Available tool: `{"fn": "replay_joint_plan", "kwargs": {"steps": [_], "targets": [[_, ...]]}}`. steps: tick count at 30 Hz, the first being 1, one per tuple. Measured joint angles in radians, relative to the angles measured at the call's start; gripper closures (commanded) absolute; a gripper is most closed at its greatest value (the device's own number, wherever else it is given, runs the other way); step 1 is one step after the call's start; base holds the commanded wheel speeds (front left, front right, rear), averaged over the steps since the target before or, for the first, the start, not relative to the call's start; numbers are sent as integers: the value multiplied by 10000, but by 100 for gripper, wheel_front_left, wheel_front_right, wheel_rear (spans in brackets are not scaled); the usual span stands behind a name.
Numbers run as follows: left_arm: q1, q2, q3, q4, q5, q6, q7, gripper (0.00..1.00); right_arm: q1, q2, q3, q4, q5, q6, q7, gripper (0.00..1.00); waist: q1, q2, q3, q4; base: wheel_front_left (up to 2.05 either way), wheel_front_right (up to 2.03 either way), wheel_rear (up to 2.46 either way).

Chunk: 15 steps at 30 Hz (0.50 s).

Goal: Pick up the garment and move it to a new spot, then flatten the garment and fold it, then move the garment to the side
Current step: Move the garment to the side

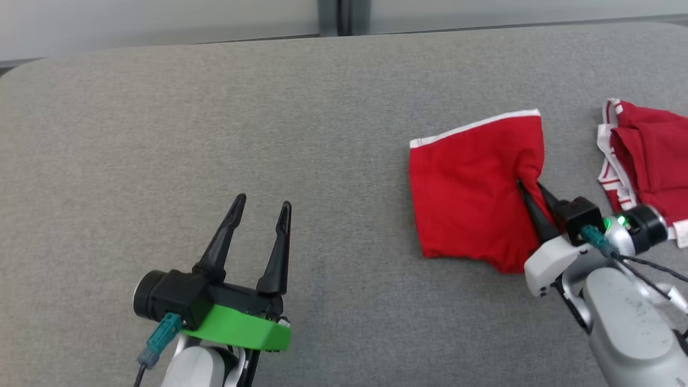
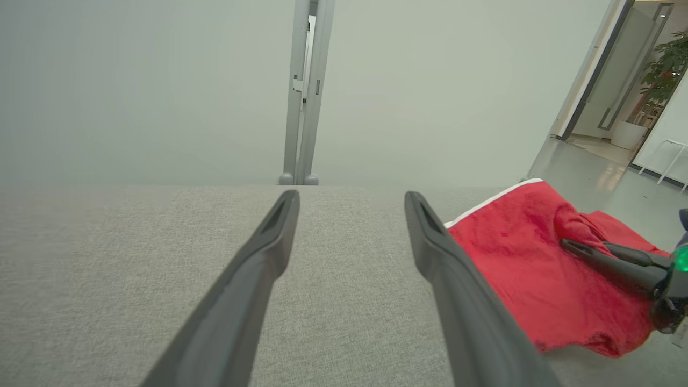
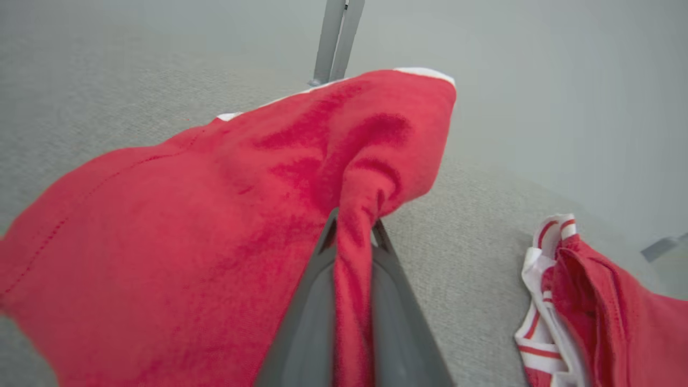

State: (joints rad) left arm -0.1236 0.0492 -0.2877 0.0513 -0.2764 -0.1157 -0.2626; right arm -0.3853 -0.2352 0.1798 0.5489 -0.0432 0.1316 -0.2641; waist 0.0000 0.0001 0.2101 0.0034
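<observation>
The garment (image 1: 467, 193) is red with a white hem and is held up folded over the grey surface at the right. My right gripper (image 1: 529, 191) is shut on a pinched ridge of its cloth near the right edge; in the right wrist view the red garment (image 3: 215, 226) bunches up between the two dark fingers (image 3: 309, 322). My left gripper (image 1: 260, 207) hovers open and empty over bare surface at the lower left, well apart from the cloth. From the left wrist view the garment (image 2: 527, 274) lies to the right of the spread left gripper (image 2: 349, 201).
A second red garment with white striped trim (image 1: 645, 156) lies crumpled at the far right, close to the right arm. The grey padded table (image 1: 215, 118) has a rounded far-left corner and a far edge before a pale wall with a grey post (image 2: 303, 91).
</observation>
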Motion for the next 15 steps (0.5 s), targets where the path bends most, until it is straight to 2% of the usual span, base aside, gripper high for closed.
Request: {"fn": "replay_joint_plan", "kwargs": {"steps": [8,14,15], "targets": [[-639,19,-13,-77,1133,-111,0,0,-1272,-1956,1057,-426,-245,0,0,100,0,0,555,-1263,0,0,0],[-1355,151,-516,-173,1271,-127,2,0,-2147,-3373,1927,69,128,2,0,100,0,0,1444,-1889,0,0,0],[-1587,253,-665,-157,1246,-132,2,0,-2389,-3856,2378,403,267,2,0,100,0,0,1790,-2061,0,0,0]]}}
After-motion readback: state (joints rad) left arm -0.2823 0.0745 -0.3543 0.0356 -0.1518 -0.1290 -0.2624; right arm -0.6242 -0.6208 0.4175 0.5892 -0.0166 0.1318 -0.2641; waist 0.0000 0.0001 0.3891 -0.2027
